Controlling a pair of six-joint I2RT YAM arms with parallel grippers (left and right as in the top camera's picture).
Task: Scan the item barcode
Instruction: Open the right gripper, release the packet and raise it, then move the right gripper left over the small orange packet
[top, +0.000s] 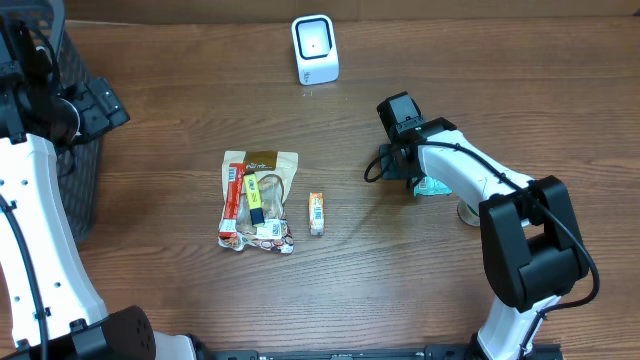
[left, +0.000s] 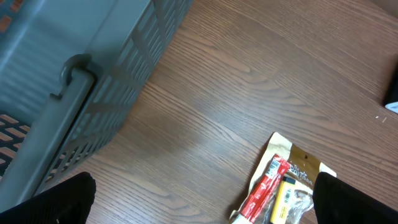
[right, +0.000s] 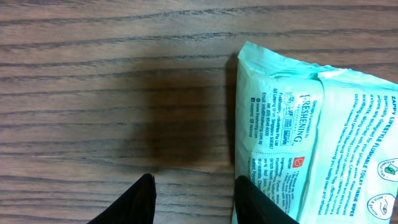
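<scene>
Well, the right gripper (right: 196, 198) hangs low over the table (top: 200, 110). Its two fingers are a little way apart, with only bare wood between them, so it is not holding anything. The finger (right: 252, 199) on the 3 o'clock side sits right at the edge of the green wipes pack (right: 311, 124); I cannot tell if it touches.

Seen from above, the pack lies flat at 3 o'clock from the middle of the table, partly under the right arm (top: 470, 170). The white scanner (top: 315, 48) stands well apart from it, at 12 o'clock. A bag of snacks (top: 258, 205) lies near the middle at 8 o'clock. A small bar (top: 316, 213) lies just beside the bag, at its 3 o'clock.

The left gripper (left: 204, 186) is spread wide and holds nothing. It is next to the grey basket (left: 74, 74) at 9 o'clock.
</scene>
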